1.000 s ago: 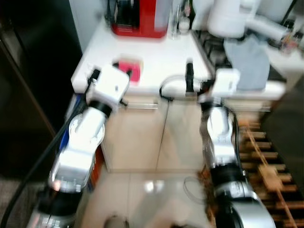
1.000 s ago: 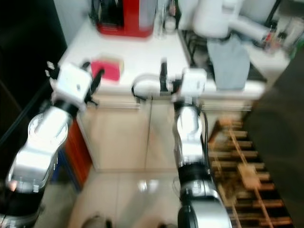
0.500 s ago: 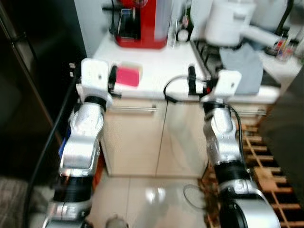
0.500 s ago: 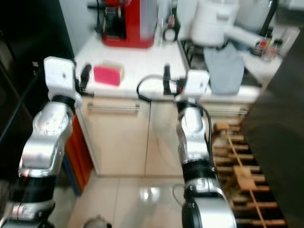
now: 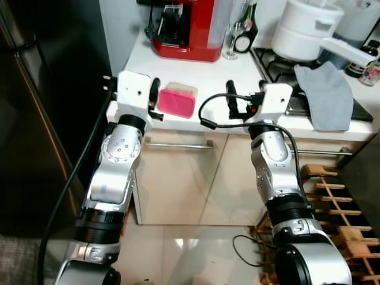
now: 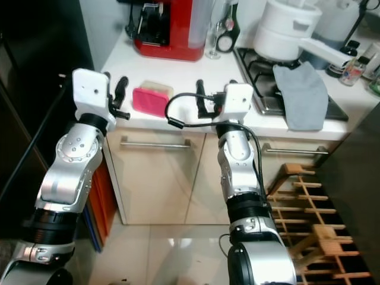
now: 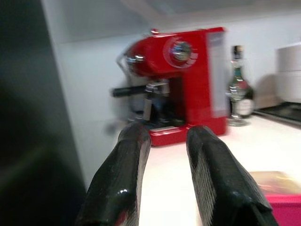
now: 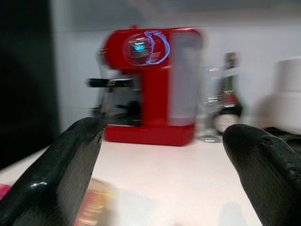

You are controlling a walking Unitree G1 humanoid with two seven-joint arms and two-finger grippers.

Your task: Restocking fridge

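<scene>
Fridge (image 5: 35, 119) stands dark at the robot's left, its door shut, right beside the white table (image 5: 214, 77). Both arms are raised in front of the table edge. Left gripper (image 7: 164, 155) hovers over the table's left corner, its fingers (image 7: 127, 174) narrow with only a slim gap between them, holding nothing. Just beside it on the table lies a pink box (image 5: 175, 101) with a pale lid part behind it. Right gripper (image 8: 162, 155) hangs at the table's front edge near the middle, its fingers (image 8: 70, 165) spread wide and empty. A black cable (image 5: 217, 104) loops from the right wrist. At the back of the table stands a red coffee machine (image 5: 184, 29), with a glass (image 5: 230, 41) and a dark bottle (image 5: 244, 29) just to its right. Further right is a hob (image 5: 285, 65) carrying a white pot (image 5: 306, 29), and a grey cloth (image 5: 326, 95) drapes over the table's front edge there. Below the table are cream cupboard doors with a metal handle (image 5: 178, 145). A wooden rack (image 5: 338, 214) stands on the tiled floor (image 5: 190, 255) at the robot's right
</scene>
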